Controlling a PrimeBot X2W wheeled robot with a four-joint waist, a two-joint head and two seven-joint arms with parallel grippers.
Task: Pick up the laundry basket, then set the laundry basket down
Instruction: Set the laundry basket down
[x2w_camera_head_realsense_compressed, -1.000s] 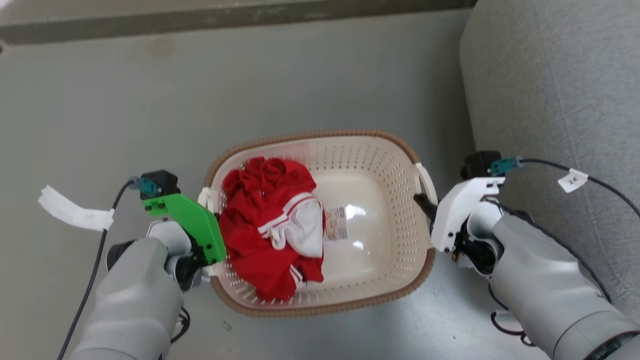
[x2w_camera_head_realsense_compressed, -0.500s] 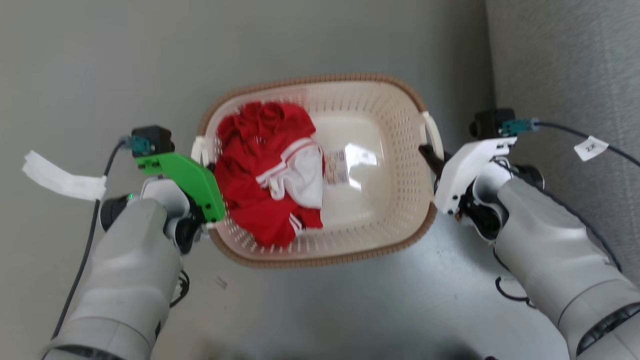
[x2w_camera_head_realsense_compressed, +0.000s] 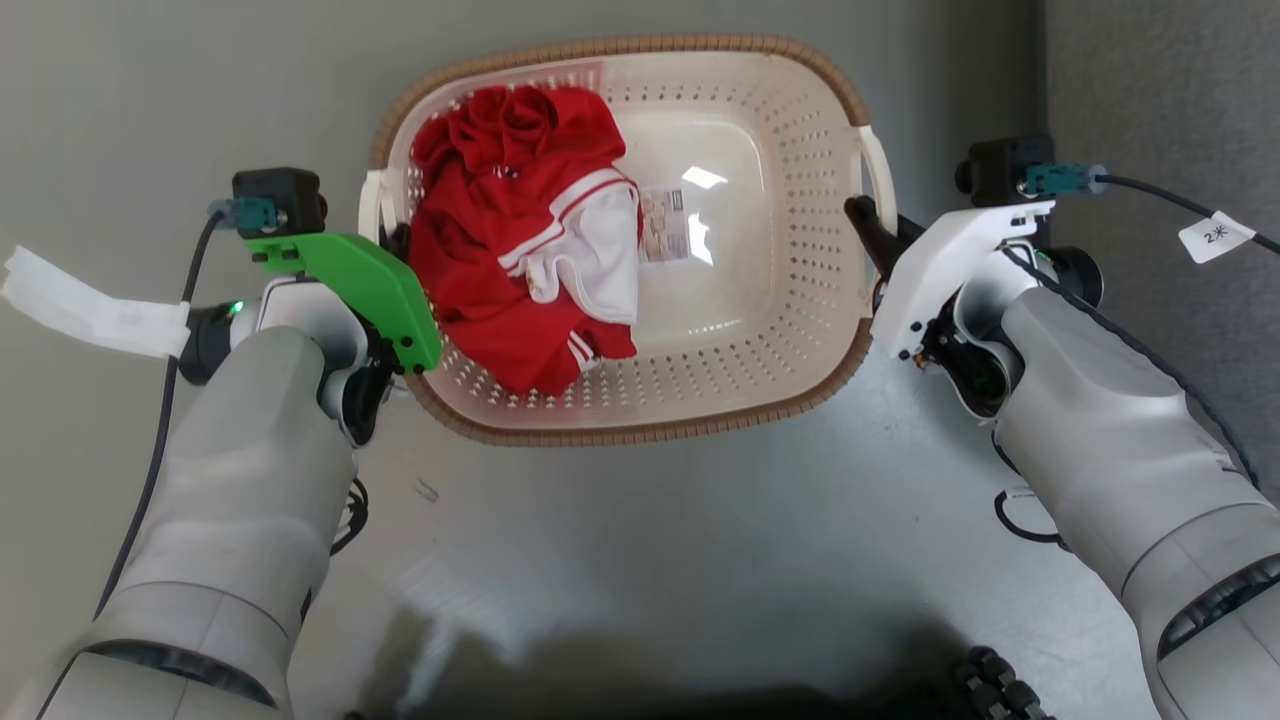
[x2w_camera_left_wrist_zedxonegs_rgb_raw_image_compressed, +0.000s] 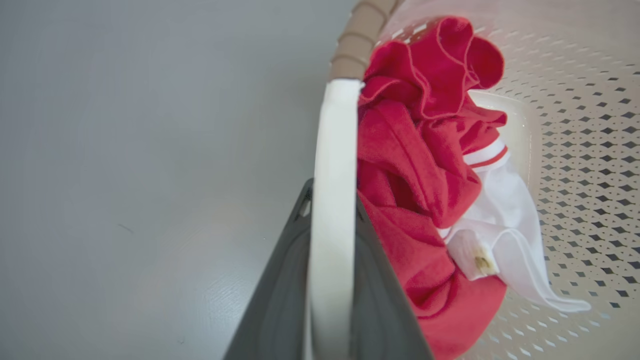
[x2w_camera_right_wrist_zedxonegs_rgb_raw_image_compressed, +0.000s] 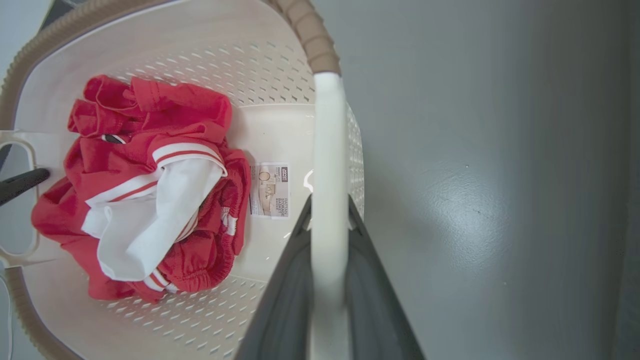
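Basket carry, two-armed, judged as lowering. At far left, bare grey floor (x2w_camera_head_realsense_compressed: 120, 100). Next, left gripper (x2w_camera_left_wrist_zedxonegs_rgb_raw_image_compressed: 331, 200), tucked under a green plate (x2w_camera_head_realsense_compressed: 370, 290) in the head view. Closed tight on the left handle (x2w_camera_left_wrist_zedxonegs_rgb_raw_image_compressed: 335, 140), one dark finger either side of the white bar, nothing else held.

Then laundry basket (x2w_camera_head_realsense_compressed: 640, 432), in the middle of the head view between the two arms, over the floor, long side across. Inside, toward its left end, red and white clothes (x2w_camera_head_realsense_compressed: 500, 250). Bare bottom with a paper label (x2w_camera_head_realsense_compressed: 663, 225) toward the right.

At right, right gripper (x2w_camera_right_wrist_zedxonegs_rgb_raw_image_compressed: 328, 210), likewise pinched shut on the right handle (x2w_camera_right_wrist_zedxonegs_rgb_raw_image_compressed: 327, 140), fingers straddling it. Beyond that, grey upholstered thing (x2w_camera_head_realsense_compressed: 1170, 90) near the right arm.

To do this well:
- Move both wrists level and together, so no tilt toward the loaded left end.
- Hold the squeeze until the bottom sits flat on the floor, then release both sides at once.
- Mind the upholstered thing on the right side.

Hard to tell or hidden:
- Can't say whether the bottom touches the floor or hangs above it.
- Left fingertips hidden by the green plate in the head view.
- Underside of the basket out of sight.
- Label print too small to read.
- Upholstered thing cut off at the frame edge, so no saying what it is.
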